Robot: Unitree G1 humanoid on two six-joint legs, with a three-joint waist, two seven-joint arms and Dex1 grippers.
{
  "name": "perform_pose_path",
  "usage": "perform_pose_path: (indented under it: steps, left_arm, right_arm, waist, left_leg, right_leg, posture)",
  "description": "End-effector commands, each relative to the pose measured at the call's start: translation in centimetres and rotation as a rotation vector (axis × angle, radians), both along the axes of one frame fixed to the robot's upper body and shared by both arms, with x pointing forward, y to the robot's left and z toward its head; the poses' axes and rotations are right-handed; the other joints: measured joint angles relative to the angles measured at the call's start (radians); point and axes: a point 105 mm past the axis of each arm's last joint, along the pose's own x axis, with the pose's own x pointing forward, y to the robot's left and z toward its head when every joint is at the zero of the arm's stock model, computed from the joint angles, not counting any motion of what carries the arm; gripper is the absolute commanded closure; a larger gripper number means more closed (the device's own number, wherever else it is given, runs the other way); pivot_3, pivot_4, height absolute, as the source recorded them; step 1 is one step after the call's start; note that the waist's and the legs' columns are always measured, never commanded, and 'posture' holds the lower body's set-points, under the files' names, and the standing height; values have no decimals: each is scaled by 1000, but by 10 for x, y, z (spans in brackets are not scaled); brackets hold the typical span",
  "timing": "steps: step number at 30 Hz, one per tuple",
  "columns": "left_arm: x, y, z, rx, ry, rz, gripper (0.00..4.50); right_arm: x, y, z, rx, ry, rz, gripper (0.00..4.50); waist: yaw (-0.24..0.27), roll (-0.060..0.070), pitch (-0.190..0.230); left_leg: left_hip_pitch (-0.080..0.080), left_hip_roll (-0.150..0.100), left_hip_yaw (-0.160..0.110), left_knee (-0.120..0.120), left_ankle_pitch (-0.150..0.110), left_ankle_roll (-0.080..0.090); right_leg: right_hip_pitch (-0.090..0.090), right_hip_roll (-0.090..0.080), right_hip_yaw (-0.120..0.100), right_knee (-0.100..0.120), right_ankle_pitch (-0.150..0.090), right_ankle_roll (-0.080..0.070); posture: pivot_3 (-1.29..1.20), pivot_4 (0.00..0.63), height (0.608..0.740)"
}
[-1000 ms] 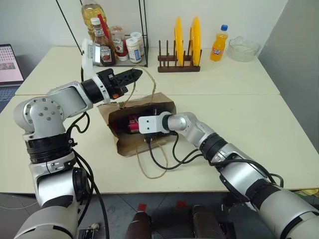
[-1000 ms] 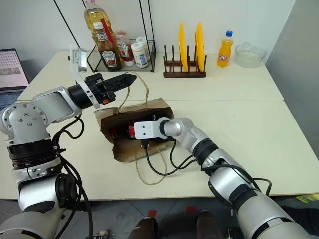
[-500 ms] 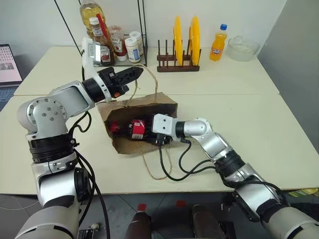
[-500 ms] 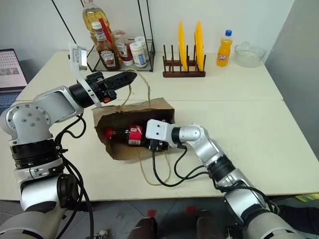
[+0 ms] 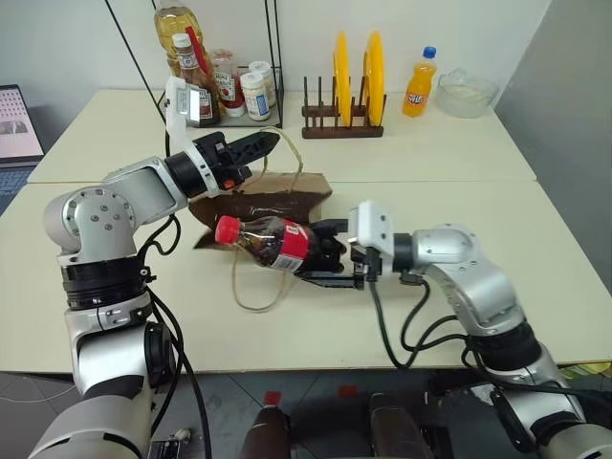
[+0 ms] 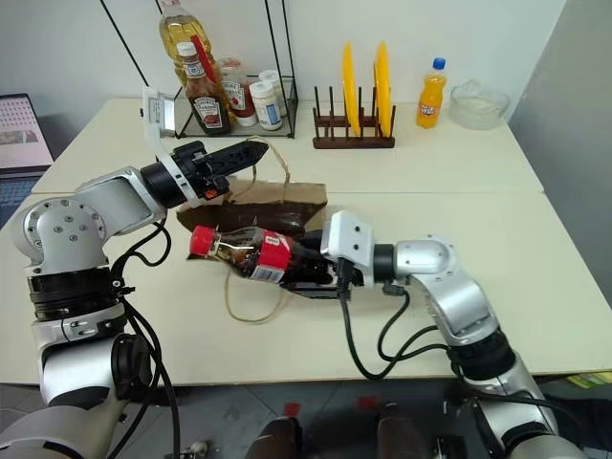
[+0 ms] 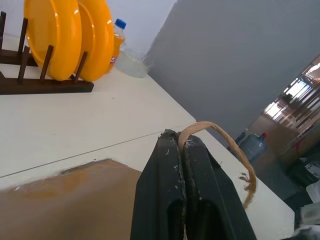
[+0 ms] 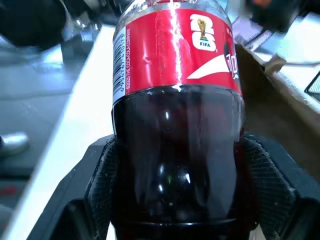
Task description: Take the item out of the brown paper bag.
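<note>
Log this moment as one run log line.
left gripper: shut on bag handle | right gripper: holding cola bottle | brown paper bag: bottle out

Left arm raised and extended forward, wrist level; left hand (image 5: pixel 256 146) points forward and to the right, fingers (image 7: pixel 172 200) pressed flat together. Right arm bent at elbow, forearm reaching across to the left; right hand (image 5: pixel 325 256) roughly level, fingers (image 8: pixel 100 185) spread wide apart.

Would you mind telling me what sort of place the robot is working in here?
Probably a lab or office set up as a mock kitchen: plain white tables carry a wire rack of condiment bottles and a wooden rack of yellow plates, while a laptop sits at the left edge.
</note>
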Motion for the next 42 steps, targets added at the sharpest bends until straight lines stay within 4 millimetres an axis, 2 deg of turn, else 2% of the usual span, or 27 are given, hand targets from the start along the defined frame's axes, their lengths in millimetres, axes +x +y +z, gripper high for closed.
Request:
perform_pose_path:
  steps: [1, 4, 6, 10, 15, 18, 22, 27, 30, 31, 37, 42]
  left_arm:
    - [-3, 1, 18, 0, -67, -7, 4500]
    - [-3, 2, 17, 4, -65, -8, 4500]
    - [-3, 2, 17, 6, -64, -8, 4500]
    - [-1, 1, 17, 8, -63, -10, 4500]
    - [1, -1, 18, 8, -64, -15, 4500]
    - [1, -3, 19, 8, -65, -19, 4500]
    - [1, -4, 20, 9, -69, -21, 4500]
    - [-1, -1, 20, 10, -72, -10, 4500]
    - [-2, 0, 19, 7, -71, -4, 4500]
    - [-3, 1, 18, 7, -71, -2, 4500]
    - [-5, 4, 18, 3, -72, 9, 4500]
    - [-11, 2, 19, -1, -74, 0, 4500]
  right_arm:
    - [-17, -14, 29, 83, -12, -23, 1337]
    - [-14, -28, 34, 82, -5, -112, 1337]
    - [-5, -41, 35, 62, -15, -201, 1337]
    - [51, -113, 9, -180, -90, -626, 1337]
    - [83, -157, -9, -351, -146, -814, 1337]
    - [89, -170, -38, -534, -141, -799, 1337]
    - [99, -175, -60, -586, -81, -797, 1337]
    - [102, -178, -69, -601, -12, -789, 1337]
    - [104, -178, -69, -591, 0, -784, 372]
    - [104, -177, -68, -584, -1, -779, 36]
    - [94, -167, -51, -548, -50, -732, 36]
    - [76, -140, -9, -371, -121, -683, 36]
  waist:
    - [0, 0, 0]
    - [2, 0, 0]
    - [2, 0, 0]
    - [6, 0, 0]
    - [9, 0, 0]
    - [2, 0, 0]
    - [-6, 0, 0]
    - [-6, 0, 0]
    - [-6, 0, 0]
    - [-6, 0, 0]
    - [-3, 0, 0]
    - [-2, 0, 0]
  left_leg:
    - [0, 0, 0, 0, 0, 0]
    - [0, 0, 0, 0, 0, 0]
    - [0, 0, 0, 0, 0, 0]
    - [-1, 0, 0, 0, 0, 0]
    - [-1, -1, 1, 0, 0, 0]
    - [-2, -1, 2, 0, 0, 0]
    - [-2, 0, 3, 1, 0, 0]
    - [0, 0, 3, 1, 1, 1]
    - [0, 0, 3, 1, 1, 1]
    - [0, 0, 3, 1, 1, 1]
    - [-1, 0, 3, 1, 1, 1]
    - [-1, 0, 3, 1, 1, 1]
  right_leg:
    - [0, 0, 0, 0, 0, 0]
    - [0, 0, 0, 0, 0, 0]
    - [0, 0, 0, 0, 0, 0]
    - [0, 0, 0, -1, 0, 0]
    - [-1, 0, 1, -1, 0, 0]
    - [-1, 0, 1, -2, 0, 0]
    - [-1, -1, 1, -1, 0, 0]
    - [0, -1, 2, -1, 0, 0]
    - [1, -1, 2, -1, 0, 0]
    - [0, -1, 2, -1, 0, 0]
    - [0, -1, 2, -1, 0, 0]
    - [0, -1, 2, -1, 0, 0]
  posture:
    - [0, 150, 740]
    - [0, 150, 740]
    - [0, 150, 740]
    - [0, 150, 740]
    - [0, 150, 740]
    - [0, 150, 740]
    - [0, 150, 740]
    - [0, 150, 740]
    - [0, 150, 740]
    - [0, 150, 740]
    - [0, 150, 740]
    - [0, 150, 740]
